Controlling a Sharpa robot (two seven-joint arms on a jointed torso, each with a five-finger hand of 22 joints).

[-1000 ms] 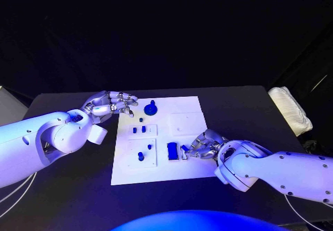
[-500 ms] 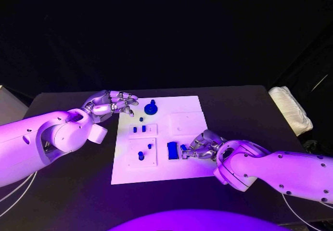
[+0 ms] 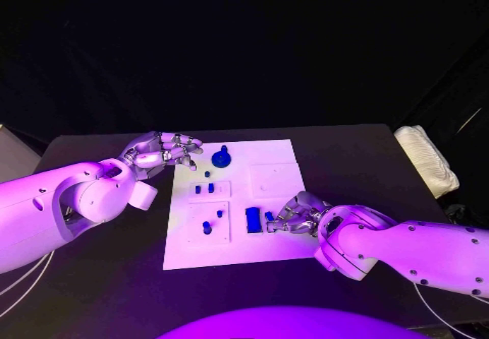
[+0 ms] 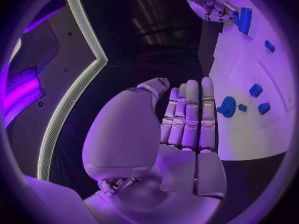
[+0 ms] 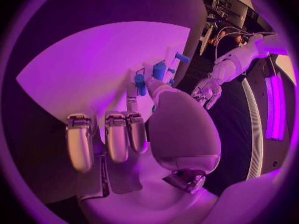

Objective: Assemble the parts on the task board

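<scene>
Head view: your left hand (image 3: 163, 152) is hovering open and empty at the white board's (image 3: 275, 247) far left corner. Blue parts (image 3: 253, 220) are sitting on the board. Your right hand (image 3: 295, 215) is pinching a small blue piece (image 3: 270, 217) there.

The left hand (image 4: 181, 129) holds nothing, fingers straight and together beside the board (image 4: 249, 119). A round blue part (image 4: 227, 106) lies just past the fingertips. The right hand (image 4: 209, 2) touches a blue block (image 4: 244, 20)
</scene>
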